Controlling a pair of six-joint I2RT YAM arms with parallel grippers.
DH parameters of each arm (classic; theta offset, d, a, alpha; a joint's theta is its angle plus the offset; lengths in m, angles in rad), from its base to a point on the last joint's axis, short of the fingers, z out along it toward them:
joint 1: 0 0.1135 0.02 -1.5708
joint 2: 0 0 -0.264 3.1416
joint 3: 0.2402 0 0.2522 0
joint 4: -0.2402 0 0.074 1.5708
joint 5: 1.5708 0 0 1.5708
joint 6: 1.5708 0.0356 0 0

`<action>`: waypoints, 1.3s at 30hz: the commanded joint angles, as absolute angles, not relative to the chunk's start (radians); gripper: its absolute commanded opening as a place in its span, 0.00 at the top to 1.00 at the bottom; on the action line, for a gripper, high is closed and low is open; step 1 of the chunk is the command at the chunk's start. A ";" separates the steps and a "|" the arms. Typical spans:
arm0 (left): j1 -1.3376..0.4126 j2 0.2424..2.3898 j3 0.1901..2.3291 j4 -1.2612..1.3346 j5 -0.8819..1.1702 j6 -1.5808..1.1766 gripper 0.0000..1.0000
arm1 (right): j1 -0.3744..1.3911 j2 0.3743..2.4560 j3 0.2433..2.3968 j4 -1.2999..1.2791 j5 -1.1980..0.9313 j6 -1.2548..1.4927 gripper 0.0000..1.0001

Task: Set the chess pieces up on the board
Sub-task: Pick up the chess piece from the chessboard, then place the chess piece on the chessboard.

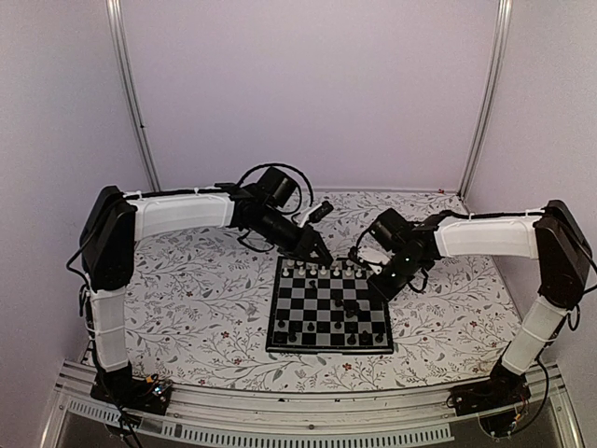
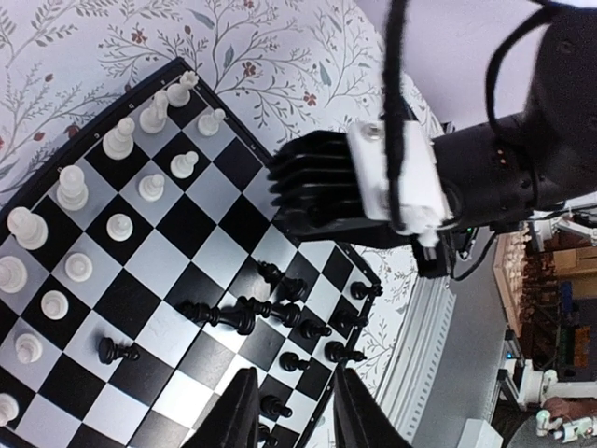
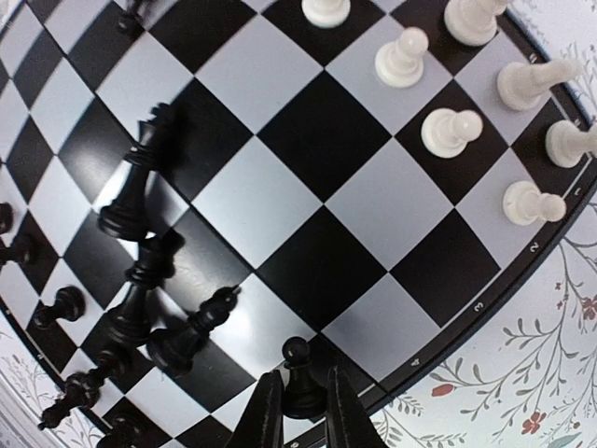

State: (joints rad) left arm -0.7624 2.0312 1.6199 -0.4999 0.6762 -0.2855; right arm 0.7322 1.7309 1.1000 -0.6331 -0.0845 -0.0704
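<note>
The board (image 1: 317, 297) lies in the middle of the floral cover. White chess pieces (image 1: 322, 271) line its far rows, and black chess pieces (image 1: 347, 331) cluster toward its near right. My right gripper (image 3: 303, 415) is shut on a black pawn (image 3: 300, 373) at the board's right edge (image 3: 438, 359), its fingers pressed against the pawn's base. My left gripper (image 2: 294, 411) hovers over the board (image 2: 187, 224) with its fingers apart and nothing held; a black pawn (image 2: 274, 405) stands on the board below the gap. White pieces (image 2: 119, 140) stand in rows on the left.
In the top view the left gripper (image 1: 322, 254) is over the board's far edge and the right gripper (image 1: 378, 287) at its right edge, close together. Several black pieces (image 3: 131, 280) crowd just left of the right gripper. The floral cover (image 1: 205, 299) surrounds the board.
</note>
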 commanded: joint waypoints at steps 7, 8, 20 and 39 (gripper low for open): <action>-0.744 2.051 1.574 -0.218 0.851 -0.527 0.69 | 0.735 1.417 1.018 -0.440 -0.369 0.105 0.92; -0.744 2.053 1.566 -0.180 0.870 -0.553 0.69 | 0.735 1.394 1.010 -0.422 -0.378 0.118 0.91; -0.743 2.076 1.499 0.078 1.026 -0.747 0.66 | 0.734 1.341 0.991 -0.396 -0.387 0.145 0.91; -0.795 2.098 1.524 0.075 1.070 -0.743 0.66 | 0.735 1.331 0.996 -0.366 -0.383 0.161 0.90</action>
